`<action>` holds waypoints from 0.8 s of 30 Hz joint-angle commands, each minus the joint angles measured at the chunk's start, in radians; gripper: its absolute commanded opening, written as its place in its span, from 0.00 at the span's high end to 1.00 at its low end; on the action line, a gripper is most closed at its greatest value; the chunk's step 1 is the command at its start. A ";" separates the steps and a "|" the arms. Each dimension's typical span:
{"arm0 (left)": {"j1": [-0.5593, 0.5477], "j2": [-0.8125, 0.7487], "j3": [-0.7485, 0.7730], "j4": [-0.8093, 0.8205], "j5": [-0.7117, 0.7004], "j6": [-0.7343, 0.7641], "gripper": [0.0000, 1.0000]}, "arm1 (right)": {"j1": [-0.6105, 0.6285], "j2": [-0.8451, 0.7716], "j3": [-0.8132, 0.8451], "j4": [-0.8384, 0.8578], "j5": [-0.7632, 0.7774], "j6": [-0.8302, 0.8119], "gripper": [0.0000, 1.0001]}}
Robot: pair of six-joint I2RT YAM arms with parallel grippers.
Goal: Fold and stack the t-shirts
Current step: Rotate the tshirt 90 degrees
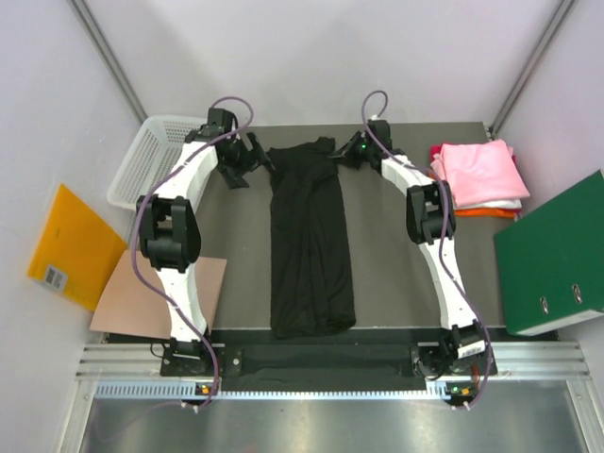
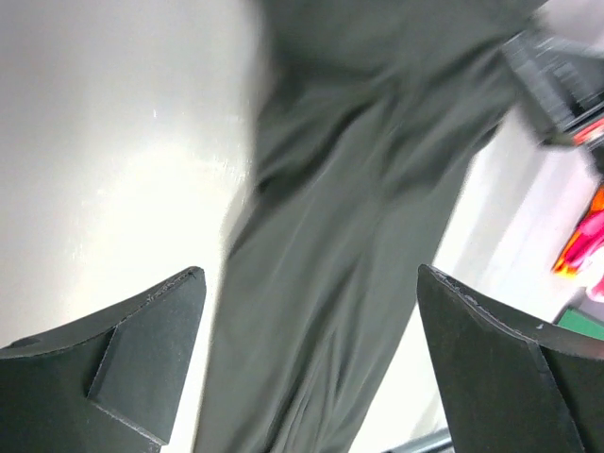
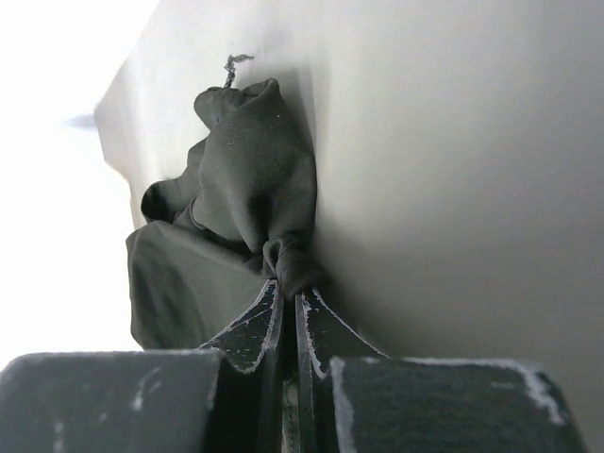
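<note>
The black t-shirt (image 1: 310,241) lies as a long narrow strip down the middle of the dark mat (image 1: 396,274); no lettering shows. My left gripper (image 1: 249,162) is open just left of its far left corner. In the left wrist view the open gripper (image 2: 310,274) hangs over the blurred black cloth (image 2: 349,236) without touching it. My right gripper (image 1: 351,151) is shut on the far right corner. In the right wrist view this gripper (image 3: 287,288) pinches a bunched knot of black cloth (image 3: 250,170). Folded tees (image 1: 477,175), pink on top, are stacked at the far right.
A white mesh basket (image 1: 151,156) stands at the far left corner. A green folder (image 1: 552,255) lies at the right edge. An orange envelope (image 1: 74,245) and a brown cardboard sheet (image 1: 151,297) lie at the left. The stack also shows in the left wrist view (image 2: 583,241).
</note>
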 commanded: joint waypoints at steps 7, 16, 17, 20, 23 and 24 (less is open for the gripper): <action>-0.002 -0.069 -0.084 0.014 0.039 0.037 0.01 | -0.115 0.001 0.110 0.008 0.060 -0.025 0.70; -0.004 -0.104 -0.167 -0.021 0.087 0.084 0.01 | -0.112 -0.482 -0.398 -0.210 0.098 -0.395 0.00; -0.004 -0.124 -0.191 -0.021 0.088 0.090 0.01 | -0.111 -0.610 -0.471 -0.209 0.116 -0.421 0.00; -0.007 -0.182 -0.314 -0.003 0.100 0.095 0.01 | -0.118 -0.831 -0.760 -0.169 0.110 -0.452 0.00; -0.011 -0.256 -0.460 0.035 0.128 0.075 0.01 | -0.143 -0.934 -0.966 -0.189 -0.026 -0.429 0.00; -0.014 -0.276 -0.524 0.043 0.139 0.070 0.01 | -0.143 -0.953 -1.009 -0.198 -0.045 -0.426 0.00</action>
